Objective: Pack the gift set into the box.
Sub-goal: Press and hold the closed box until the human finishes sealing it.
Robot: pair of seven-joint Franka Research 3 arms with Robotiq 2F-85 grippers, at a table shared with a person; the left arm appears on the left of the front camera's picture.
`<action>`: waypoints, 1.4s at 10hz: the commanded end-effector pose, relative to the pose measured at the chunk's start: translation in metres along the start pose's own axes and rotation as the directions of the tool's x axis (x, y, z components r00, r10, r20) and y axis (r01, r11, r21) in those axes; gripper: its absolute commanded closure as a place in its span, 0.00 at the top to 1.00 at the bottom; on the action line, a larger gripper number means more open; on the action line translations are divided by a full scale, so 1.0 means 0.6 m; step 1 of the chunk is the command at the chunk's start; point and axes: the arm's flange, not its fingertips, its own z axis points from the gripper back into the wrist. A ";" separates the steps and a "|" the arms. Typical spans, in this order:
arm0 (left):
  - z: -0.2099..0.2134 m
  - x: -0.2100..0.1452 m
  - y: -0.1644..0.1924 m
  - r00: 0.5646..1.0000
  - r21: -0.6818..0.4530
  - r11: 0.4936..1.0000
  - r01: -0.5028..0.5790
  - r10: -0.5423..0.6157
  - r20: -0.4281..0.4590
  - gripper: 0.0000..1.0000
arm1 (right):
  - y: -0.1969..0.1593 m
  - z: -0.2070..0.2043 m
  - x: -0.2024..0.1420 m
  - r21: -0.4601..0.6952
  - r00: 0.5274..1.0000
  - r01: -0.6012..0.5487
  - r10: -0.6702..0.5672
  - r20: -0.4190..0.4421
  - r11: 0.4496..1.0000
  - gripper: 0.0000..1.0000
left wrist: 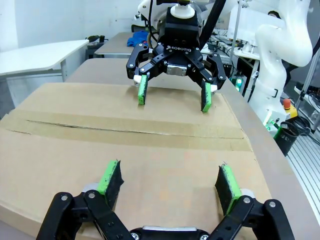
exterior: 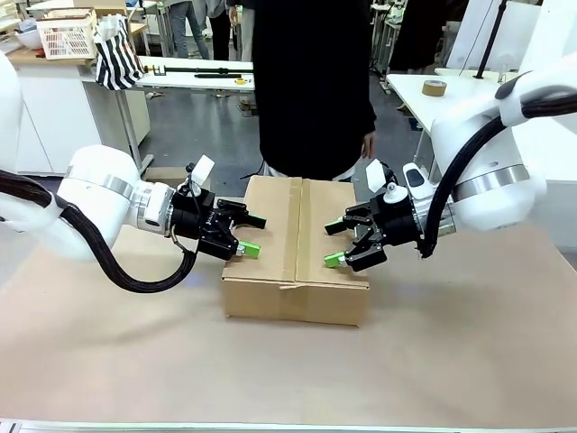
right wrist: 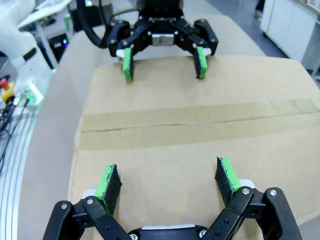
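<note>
1. The box (exterior: pixel 297 262) stands at the middle of the tabletop (exterior: pixel 135 361), nearer its far edge; its flaps are shut, with a tape strip (exterior: pixel 298 230) along the seam.
2. The left gripper (exterior: pixel 251 235) hangs over the box's left edge; its fingers are spread and hold nothing.
3. The right gripper (exterior: pixel 333 244) hangs over the box's right edge, likewise spread and empty; the two face each other across the seam.
4. A person (exterior: pixel 311 90) in dark clothes stands at the tabletop's far edge, behind the box.

Brown cardboard box (exterior: pixel 297 248) w/ flaps shut, taped seam, mid-table.
</note>
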 end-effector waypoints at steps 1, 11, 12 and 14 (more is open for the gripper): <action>0.001 0.000 0.000 1.000 0.003 1.000 0.007 -0.007 -0.003 1.00 | 0.000 -0.001 -0.003 -0.020 1.000 -0.013 0.013 0.005 1.000 1.00; 0.001 0.000 0.000 1.000 0.003 1.000 0.007 -0.007 -0.003 1.00 | 0.000 -0.001 -0.003 -0.020 1.000 -0.013 0.013 0.005 1.000 1.00; 0.001 0.000 0.000 1.000 0.003 1.000 0.007 -0.007 -0.003 1.00 | 0.000 -0.001 -0.003 -0.020 1.000 -0.013 0.013 0.005 1.000 1.00; 0.001 0.000 0.000 1.000 0.003 1.000 0.007 -0.007 -0.003 1.00 | 0.000 -0.001 -0.003 -0.020 1.000 -0.013 0.013 0.005 1.000 1.00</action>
